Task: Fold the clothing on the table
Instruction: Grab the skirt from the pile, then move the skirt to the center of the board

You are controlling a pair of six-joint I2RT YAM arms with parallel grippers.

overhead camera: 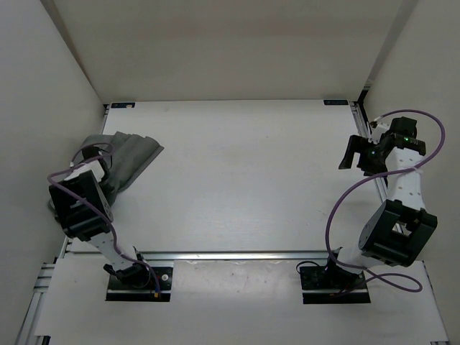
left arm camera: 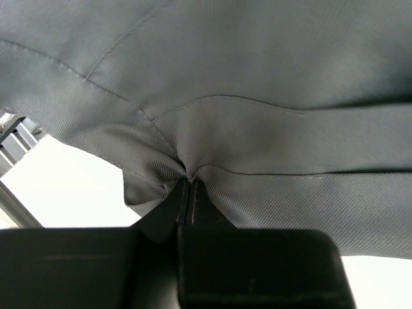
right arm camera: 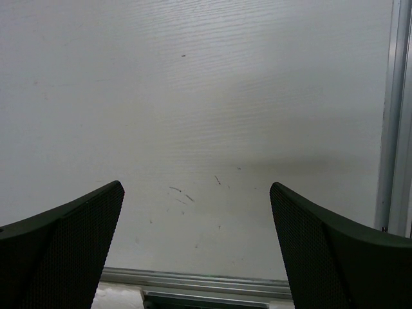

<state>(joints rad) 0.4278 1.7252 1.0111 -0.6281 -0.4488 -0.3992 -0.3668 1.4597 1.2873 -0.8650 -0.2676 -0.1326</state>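
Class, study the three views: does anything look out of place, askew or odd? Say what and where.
The clothing lies crumpled at the left edge of the table, not spread flat, and it puckers where the left pincer is shut on it. Nothing looks spilled or damaged.

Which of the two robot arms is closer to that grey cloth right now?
The left. The left gripper is pinching a fold of the clothing at the left edge of the table. The right gripper hangs open above bare table on the opposite side, far from it.
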